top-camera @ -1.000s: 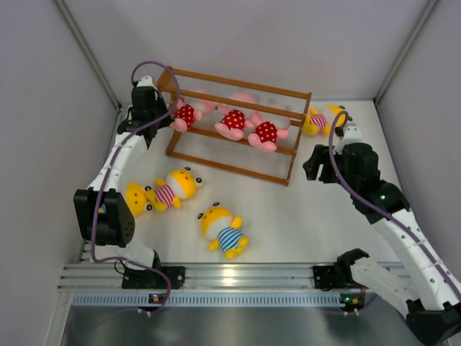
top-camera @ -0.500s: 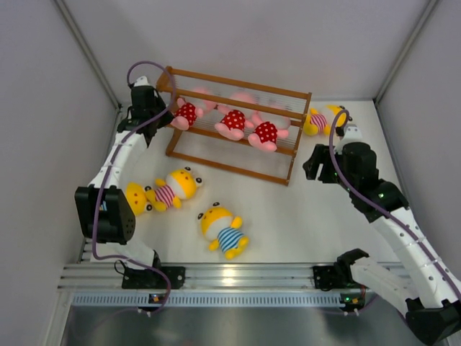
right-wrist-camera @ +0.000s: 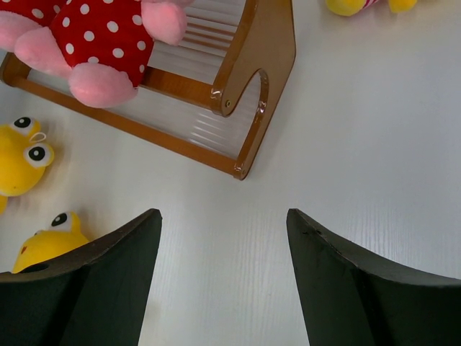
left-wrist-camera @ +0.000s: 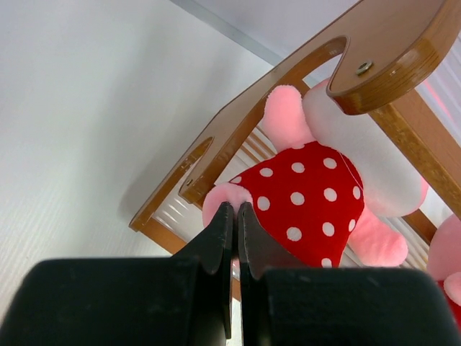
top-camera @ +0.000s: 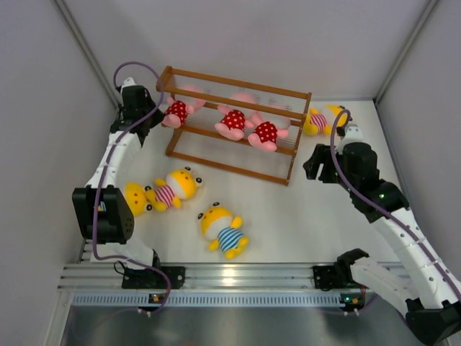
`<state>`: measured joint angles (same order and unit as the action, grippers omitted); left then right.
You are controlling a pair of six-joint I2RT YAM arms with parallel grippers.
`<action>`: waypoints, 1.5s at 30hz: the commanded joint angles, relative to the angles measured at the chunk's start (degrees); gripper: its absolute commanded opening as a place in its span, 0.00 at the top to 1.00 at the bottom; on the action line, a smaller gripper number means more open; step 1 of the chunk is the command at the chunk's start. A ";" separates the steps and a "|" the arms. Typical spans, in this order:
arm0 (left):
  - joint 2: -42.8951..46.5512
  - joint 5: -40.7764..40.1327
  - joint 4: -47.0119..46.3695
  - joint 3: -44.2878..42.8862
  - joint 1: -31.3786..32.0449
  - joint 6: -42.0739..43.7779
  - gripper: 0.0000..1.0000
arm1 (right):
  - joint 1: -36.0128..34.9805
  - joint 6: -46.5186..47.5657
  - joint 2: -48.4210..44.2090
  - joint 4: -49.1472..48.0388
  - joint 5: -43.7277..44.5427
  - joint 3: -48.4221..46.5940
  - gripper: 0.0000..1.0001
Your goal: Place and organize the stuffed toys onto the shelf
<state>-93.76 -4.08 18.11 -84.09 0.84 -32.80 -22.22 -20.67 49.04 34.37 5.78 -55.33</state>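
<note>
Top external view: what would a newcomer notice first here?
Three pink plush toys in red dotted outfits line the brown wooden shelf. The left end effector is pinched shut at the foot of the leftmost pink toy. Yellow striped-shirt toys lie loose on the table in front.

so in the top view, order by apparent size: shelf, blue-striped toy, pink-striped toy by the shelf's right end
1. shelf
2. blue-striped toy
3. pink-striped toy, partly hidden, so its rank is unsure
</note>
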 commanded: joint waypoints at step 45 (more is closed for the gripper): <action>14.73 6.35 11.22 -0.98 2.06 28.65 0.11 | 37.68 -13.00 41.96 -30.23 -19.41 -14.15 0.22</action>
<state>-83.77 -0.49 24.71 -82.06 2.90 -12.78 13.91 -32.77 83.99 13.17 -14.66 -60.53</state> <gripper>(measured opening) 0.889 0.778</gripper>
